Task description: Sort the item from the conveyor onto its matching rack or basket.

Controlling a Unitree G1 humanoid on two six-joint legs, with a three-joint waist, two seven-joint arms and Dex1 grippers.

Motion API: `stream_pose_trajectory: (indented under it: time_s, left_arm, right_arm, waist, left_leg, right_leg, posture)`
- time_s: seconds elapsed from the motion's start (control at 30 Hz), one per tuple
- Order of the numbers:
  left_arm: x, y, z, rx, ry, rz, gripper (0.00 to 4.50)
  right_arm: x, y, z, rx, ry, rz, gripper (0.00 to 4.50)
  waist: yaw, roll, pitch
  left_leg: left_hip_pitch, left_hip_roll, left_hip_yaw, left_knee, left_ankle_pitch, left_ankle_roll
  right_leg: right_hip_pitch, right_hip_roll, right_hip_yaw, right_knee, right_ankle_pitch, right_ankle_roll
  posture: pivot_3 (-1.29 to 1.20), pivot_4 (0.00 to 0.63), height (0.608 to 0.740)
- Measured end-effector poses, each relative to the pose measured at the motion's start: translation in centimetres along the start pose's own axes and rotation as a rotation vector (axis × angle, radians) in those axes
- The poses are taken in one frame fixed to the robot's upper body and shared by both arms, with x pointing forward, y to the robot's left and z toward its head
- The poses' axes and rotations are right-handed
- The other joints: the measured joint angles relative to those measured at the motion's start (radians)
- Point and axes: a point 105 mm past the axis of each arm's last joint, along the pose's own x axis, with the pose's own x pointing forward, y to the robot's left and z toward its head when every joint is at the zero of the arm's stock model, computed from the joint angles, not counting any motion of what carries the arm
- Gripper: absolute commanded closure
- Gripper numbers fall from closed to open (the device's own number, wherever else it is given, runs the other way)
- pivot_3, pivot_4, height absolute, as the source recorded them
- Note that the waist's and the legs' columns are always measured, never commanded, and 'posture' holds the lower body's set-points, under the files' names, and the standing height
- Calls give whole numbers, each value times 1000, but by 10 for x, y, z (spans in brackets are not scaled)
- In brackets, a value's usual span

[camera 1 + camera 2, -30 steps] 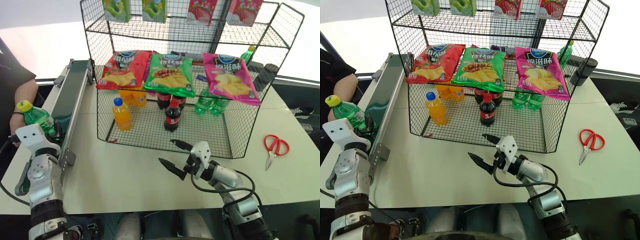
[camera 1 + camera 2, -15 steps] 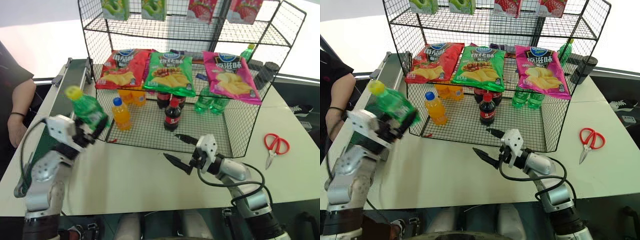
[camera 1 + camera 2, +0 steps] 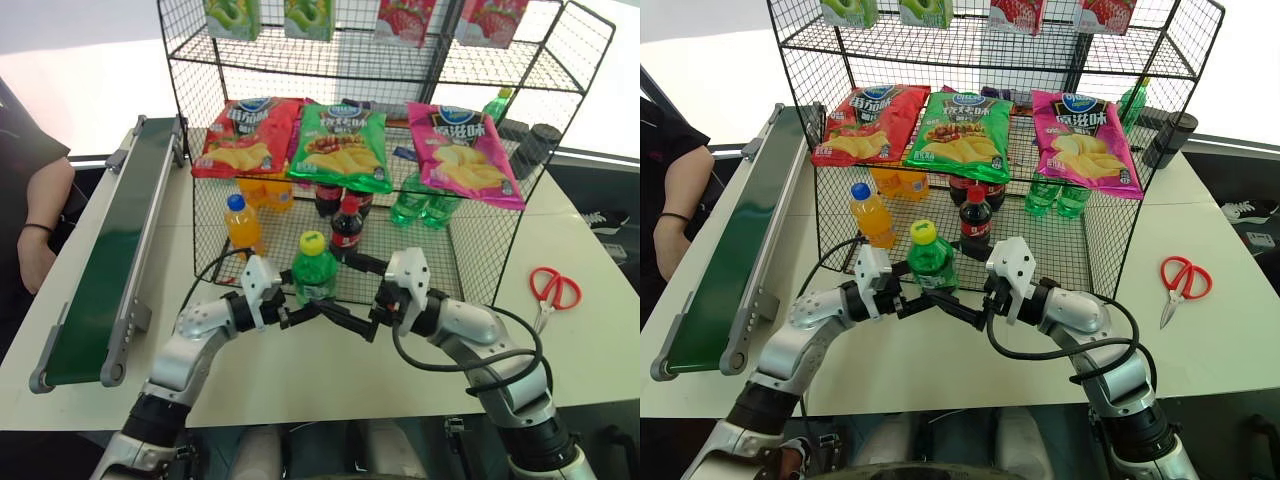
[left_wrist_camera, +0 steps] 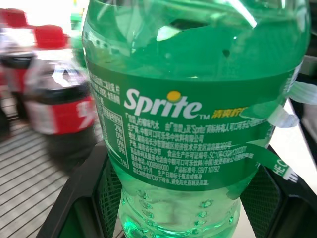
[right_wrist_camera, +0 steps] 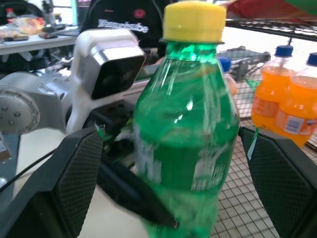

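Holding the bottle (image 3: 315, 270) upright by its lower body, the left gripper (image 3: 290, 312) is clamped on it above the table (image 3: 250, 370), just in front of the rack (image 3: 455, 270) — near side, centre. Right gripper (image 3: 345, 300) faces it from the right, fingers spread wide with the bottle between them; contact cannot be told. Yellow cap up, label facing the left wrist camera. Conveyor (image 3: 110, 260) runs along the left side of the table, well apart from the bottle. Rack's floor holds orange bottles (image 3: 243, 226), cola bottles (image 3: 346, 228) and green bottles (image 3: 420, 205) — chip bags (image 3: 345, 148) hang above them. Scissors (image 3: 548, 293) lie at far right.
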Motion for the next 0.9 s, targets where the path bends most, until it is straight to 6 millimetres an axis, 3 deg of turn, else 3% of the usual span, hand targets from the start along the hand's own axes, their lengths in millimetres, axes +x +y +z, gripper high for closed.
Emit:
stream_pose_trajectory:
  time_s: [0.3,0.43,0.47,0.57,0.77,0.9]
  left_arm:
    - [23,-8,7,50,-29,-150,1773]
    - [24,-11,7,57,-28,-175,1775]
    - [25,-11,7,56,-27,-176,1275]
    - [26,-10,9,47,-38,-173,0]
    - [24,-6,9,44,-26,-144,0]
    - [3,0,-10,18,66,-87,0]
  right_arm:
    - [-2,-1,-4,24,9,-41,0]
    - [-7,-3,-8,34,16,-62,1232]
    - [-7,-3,-8,35,15,-64,1476]
    - [-8,-3,-11,42,23,-61,1479]
    - [-9,-8,-14,34,25,-96,1479]
    - [-23,-40,-15,-38,38,-285,1479]
  waist:
    - [2,0,0]
    - [2,0,0]
    - [2,0,0]
    - [2,0,0]
    - [2,0,0]
    - [1,0,0]
  left_leg:
    - [0,2,-2,2,0,0]
    - [0,3,-2,2,0,0]
    - [0,4,-2,2,0,0]
    - [1,4,-3,2,0,0]
    - [1,4,-3,2,0,0]
    - [1,4,-2,2,0,0]
  right_leg:
    - [1,7,0,0,0,0]
    - [1,8,0,0,0,0]
    - [1,9,0,0,0,0]
    - [1,9,0,1,0,0]
    - [2,9,0,1,0,0]
    - [2,9,1,1,0,0]
  posture:
    - [0,150,740]
    - [0,150,740]
    - [0,150,740]
    - [0,150,740]
    - [0,150,740]
    - [0,150,740]
